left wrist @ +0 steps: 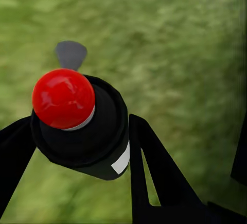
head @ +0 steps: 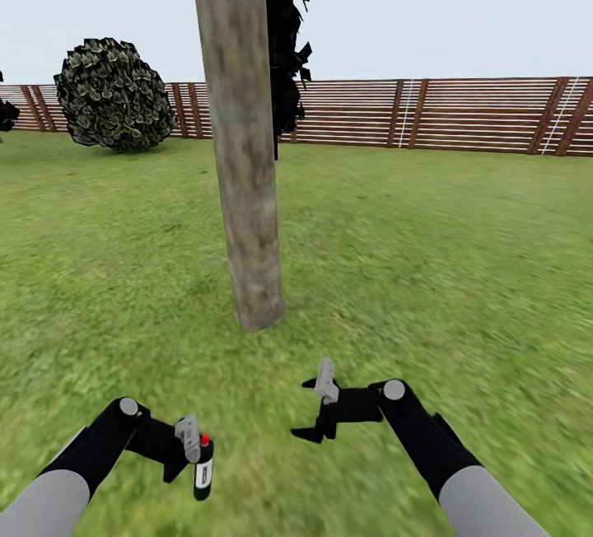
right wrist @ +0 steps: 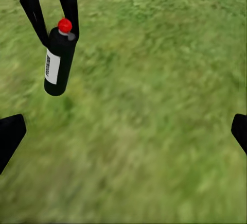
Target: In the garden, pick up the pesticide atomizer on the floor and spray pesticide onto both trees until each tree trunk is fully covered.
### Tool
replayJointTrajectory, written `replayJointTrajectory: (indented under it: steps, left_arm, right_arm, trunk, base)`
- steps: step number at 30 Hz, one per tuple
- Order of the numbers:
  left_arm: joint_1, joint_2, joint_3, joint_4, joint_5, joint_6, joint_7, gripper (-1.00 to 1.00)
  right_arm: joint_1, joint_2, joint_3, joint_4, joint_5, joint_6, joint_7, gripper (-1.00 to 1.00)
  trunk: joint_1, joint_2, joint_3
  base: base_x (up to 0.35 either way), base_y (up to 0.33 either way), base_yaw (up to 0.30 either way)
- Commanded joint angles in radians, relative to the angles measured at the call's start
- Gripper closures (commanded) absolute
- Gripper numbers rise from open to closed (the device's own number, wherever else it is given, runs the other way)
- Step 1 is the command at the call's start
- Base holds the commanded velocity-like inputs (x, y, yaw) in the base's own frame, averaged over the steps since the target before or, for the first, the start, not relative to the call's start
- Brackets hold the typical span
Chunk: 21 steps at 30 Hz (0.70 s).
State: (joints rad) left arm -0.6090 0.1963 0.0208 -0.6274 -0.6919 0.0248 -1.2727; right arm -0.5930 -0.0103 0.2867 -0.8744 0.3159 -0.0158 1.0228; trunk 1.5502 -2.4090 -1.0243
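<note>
The pesticide atomizer [head: 203,469] is a small black bottle with a white label and a red cap. It hangs upright just above the grass, with my left gripper [head: 196,456] shut on it at the lower left of the head view. The left wrist view shows the atomizer [left wrist: 85,131] from above, squeezed between the two black fingers [left wrist: 149,167]. My right gripper [head: 315,410] stands open and empty to its right. From the right wrist view, the atomizer [right wrist: 58,62] hangs beyond my open right gripper [right wrist: 123,134]. A thick mottled tree trunk [head: 245,150] rises just ahead of both grippers.
Green lawn [head: 445,257] spreads all around. A brown slatted fence [head: 461,113] closes the far side. A round dark bush [head: 115,96] sits at the far left, and dark ragged foliage [head: 286,35] hangs behind the trunk.
</note>
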Motion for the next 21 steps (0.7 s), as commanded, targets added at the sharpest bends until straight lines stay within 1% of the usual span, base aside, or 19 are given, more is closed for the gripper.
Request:
replayJointTrajectory:
  steps: [1,2,8,13,14,15,16,19,21]
  left_arm:
    - [0.000,0.000,0.000,-0.001,0.000,-0.001,-0.004,1.00]
    - [0.000,0.000,0.000,-0.001,0.000,-0.001,-0.006,1.00]
    - [0.000,-0.001,-0.001,-0.002,0.000,-0.002,-0.009,1.00]
    - [0.000,-0.005,-0.004,-0.002,0.000,-0.003,-0.010,1.00]
    - [0.000,-0.006,-0.014,-0.002,0.000,-0.003,-0.010,1.00]
    - [0.000,-0.010,-0.043,-0.002,0.001,-0.002,-0.010,1.00]
    - [-0.001,-0.011,-0.055,-0.002,0.002,-0.004,-0.010,1.00]
    - [-0.001,-0.014,-0.066,-0.003,0.007,-0.006,-0.010,1.00]
    - [-0.002,-0.017,-0.066,-0.003,0.010,-0.008,-0.010,1.00]
  right_arm:
    - [-0.001,0.000,0.002,-0.004,0.000,0.000,0.008,-1.00]
    - [-0.002,0.001,0.004,-0.007,0.000,0.000,0.016,1.00]
    - [-0.004,0.005,0.006,-0.014,0.001,0.000,0.065,1.00]
    - [-0.010,0.006,0.006,-0.015,0.000,0.001,0.079,1.00]
    - [-0.012,0.006,0.006,-0.015,0.000,0.001,0.079,1.00]
    - [-0.018,0.006,0.006,-0.014,0.000,0.001,0.081,1.00]
    - [-0.021,0.006,0.007,-0.014,0.000,0.001,0.082,1.00]
    - [-0.030,0.006,0.007,-0.013,-0.001,0.001,0.083,1.00]
    - [-0.032,0.006,0.007,-0.013,-0.001,0.001,0.083,1.00]
  trunk:
    - [0.000,0.000,0.000]
    - [0.000,0.000,0.000]
    - [0.000,0.000,0.000]
    - [0.000,0.000,0.000]
    - [0.000,0.000,0.000]
    - [0.000,0.000,0.000]
    - [0.000,0.000,0.000]
    - [0.000,0.000,0.000]
    - [0.000,0.000,0.000]
  base:
    - [0.000,0.000,0.000]
    - [0.000,0.000,0.000]
    - [0.000,0.000,0.000]
    - [0.000,0.000,0.000]
    - [0.000,0.000,0.000]
    - [0.000,0.000,0.000]
    - [0.000,0.000,0.000]
    - [0.000,0.000,0.000]
    - [0.000,0.000,0.000]
